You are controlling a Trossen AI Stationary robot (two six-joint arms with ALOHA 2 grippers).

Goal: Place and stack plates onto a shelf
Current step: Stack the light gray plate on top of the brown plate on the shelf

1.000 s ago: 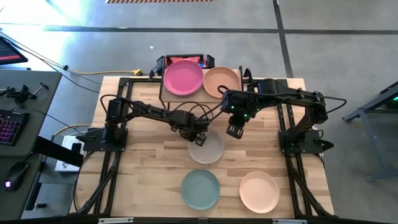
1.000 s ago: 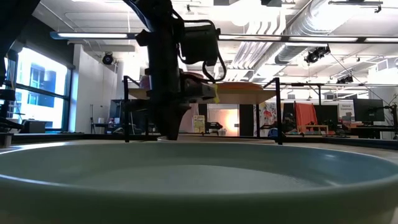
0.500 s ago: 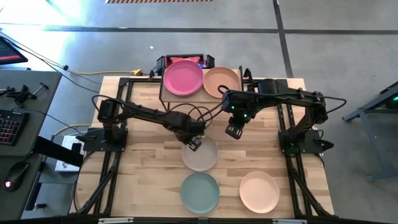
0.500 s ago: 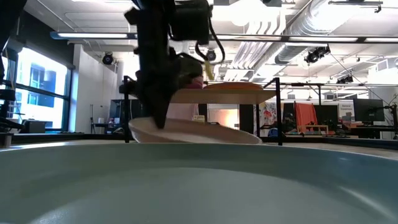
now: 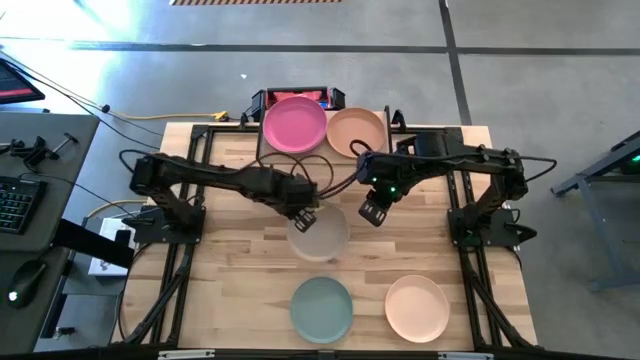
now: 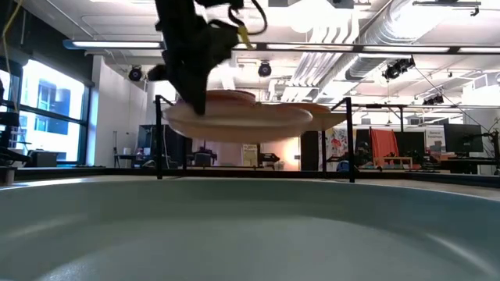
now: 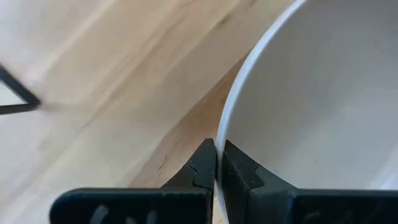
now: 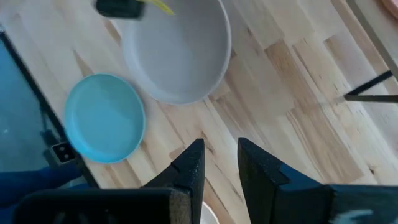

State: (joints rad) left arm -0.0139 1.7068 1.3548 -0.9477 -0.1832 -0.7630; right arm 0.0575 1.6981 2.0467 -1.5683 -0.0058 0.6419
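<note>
Wooden counter (image 5: 230, 260), butcher-block, black frame rails at both sides; workshop floor around it, open room behind.

Item 1, shelf (image 5: 264, 150): at the far edge of the counter. Carries a pink plate (image 5: 294, 125) and a terracotta plate (image 5: 356, 131) side by side.

Item 2, grey plate (image 5: 318, 233): held off the counter, roughly level in the low view, near the middle and in front of the shelf. Pinched at its rim by the left hand (image 5: 306, 216); the left wrist view shows the fingers (image 7: 205, 168) closed tight on the rim, one either side.

Item 3, teal plate (image 5: 321, 306): flat on the counter at the near edge, below the grey plate in the high view.

Item 4, peach plate (image 5: 417, 308): flat on the counter, just beside the teal one, toward the right arm's side.

Item 5, right hand (image 5: 372, 211): hovering near the grey plate, between it and the shelf's right end; fingers slightly parted, holding nothing.

Handling note, as judgement: the step in hand looks like carrying the grey plate to the shelf. A rim pinch gives little support, so the plate should be kept level, brought above the height of the stacked plates, centred over one of them, and lowered until seated before release.
</note>
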